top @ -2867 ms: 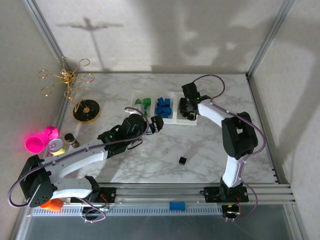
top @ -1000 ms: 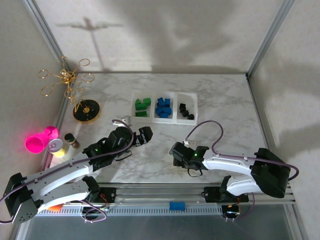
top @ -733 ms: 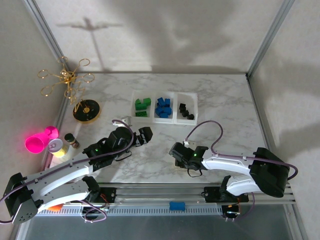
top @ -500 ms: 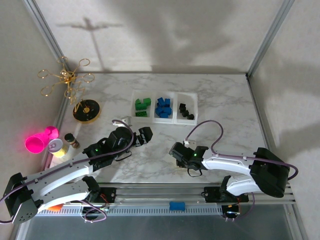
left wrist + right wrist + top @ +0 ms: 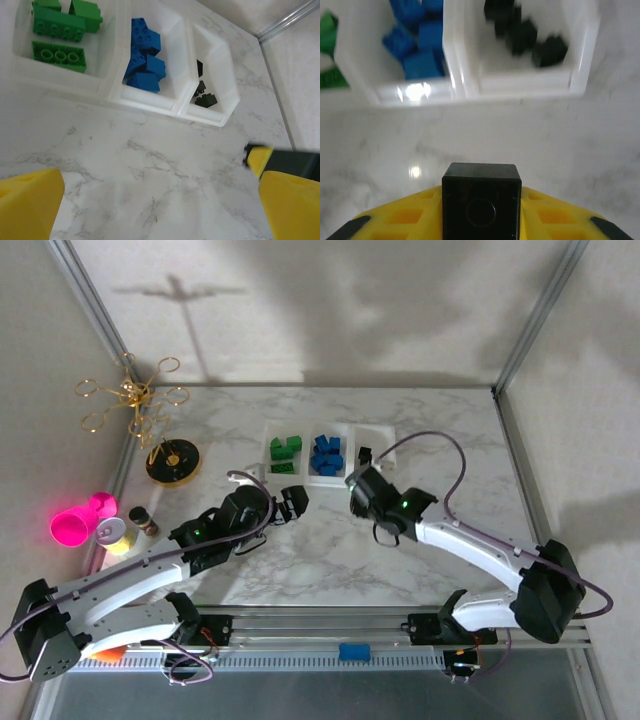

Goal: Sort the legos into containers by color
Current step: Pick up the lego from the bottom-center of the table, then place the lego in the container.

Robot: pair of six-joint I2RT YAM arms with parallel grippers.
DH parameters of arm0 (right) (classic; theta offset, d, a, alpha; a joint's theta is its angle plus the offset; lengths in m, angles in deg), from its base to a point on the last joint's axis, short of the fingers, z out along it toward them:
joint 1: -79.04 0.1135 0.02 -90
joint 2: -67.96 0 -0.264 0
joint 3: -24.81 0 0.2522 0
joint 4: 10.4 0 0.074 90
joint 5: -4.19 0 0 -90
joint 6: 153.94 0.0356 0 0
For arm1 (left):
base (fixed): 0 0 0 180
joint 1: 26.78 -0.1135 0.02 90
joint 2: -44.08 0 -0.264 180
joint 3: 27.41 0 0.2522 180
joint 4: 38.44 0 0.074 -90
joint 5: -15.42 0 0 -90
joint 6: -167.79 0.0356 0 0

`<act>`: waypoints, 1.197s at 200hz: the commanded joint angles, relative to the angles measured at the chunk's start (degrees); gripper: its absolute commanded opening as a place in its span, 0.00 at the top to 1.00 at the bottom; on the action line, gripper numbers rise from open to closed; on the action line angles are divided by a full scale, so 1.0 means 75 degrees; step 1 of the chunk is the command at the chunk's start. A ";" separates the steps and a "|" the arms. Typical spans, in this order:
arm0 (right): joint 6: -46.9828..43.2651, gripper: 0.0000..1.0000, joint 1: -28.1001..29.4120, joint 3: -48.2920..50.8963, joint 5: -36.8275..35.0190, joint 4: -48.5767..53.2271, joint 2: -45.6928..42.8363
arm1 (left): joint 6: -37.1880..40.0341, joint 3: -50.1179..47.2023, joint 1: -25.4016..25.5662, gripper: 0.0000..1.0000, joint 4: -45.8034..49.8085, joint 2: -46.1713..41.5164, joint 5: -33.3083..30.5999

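Three joined white trays (image 5: pixel 305 452) at mid-table hold green legos (image 5: pixel 284 451), blue legos (image 5: pixel 326 453) and black legos (image 5: pixel 366 454). My right gripper (image 5: pixel 358 482) hovers just in front of them, shut on a black lego (image 5: pixel 481 197) between its yellow fingers (image 5: pixel 405 217). Ahead of that brick lie the blue tray (image 5: pixel 417 47) and the black tray (image 5: pixel 527 37), divided by a wall (image 5: pixel 455 50). My left gripper (image 5: pixel 292 502) hangs open over bare marble, left of the right one. Its view takes in the trays' front wall (image 5: pixel 150 102), with nothing between its fingers (image 5: pixel 27 202).
A black-and-gold dish (image 5: pixel 173 461), a gold wire ornament (image 5: pixel 130 400), a pink cup (image 5: pixel 75 523) and a small jar (image 5: pixel 143 520) stand along the left side. A flat blue block (image 5: pixel 351 651) sits on the front rail. Metal frame posts bound the table.
My right gripper picked up the black lego from the near middle of the table and carried it toward the trays. My left gripper barely shifted.
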 commanded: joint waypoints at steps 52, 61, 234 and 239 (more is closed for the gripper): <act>-0.2149 0.65 -0.1965 -0.1849 0.0554 -0.1111 0.2422 | 0.0548 0.0803 -0.0268 0.00 -0.0434 0.0976 -0.0320; -0.2231 0.65 -0.2127 -0.2019 0.0733 -0.1232 0.2703 | 0.0550 0.0826 -0.0301 0.00 -0.0490 0.1057 -0.0302; -0.2633 0.32 -0.2669 -0.2422 0.1207 -0.1464 0.2621 | 0.0983 0.0558 -0.0679 0.00 -0.0526 0.0847 -0.0851; -0.2676 0.23 -0.2686 -0.2349 0.1173 -0.1496 0.2438 | 0.1079 0.0500 -0.0677 0.00 -0.0560 0.0740 -0.1037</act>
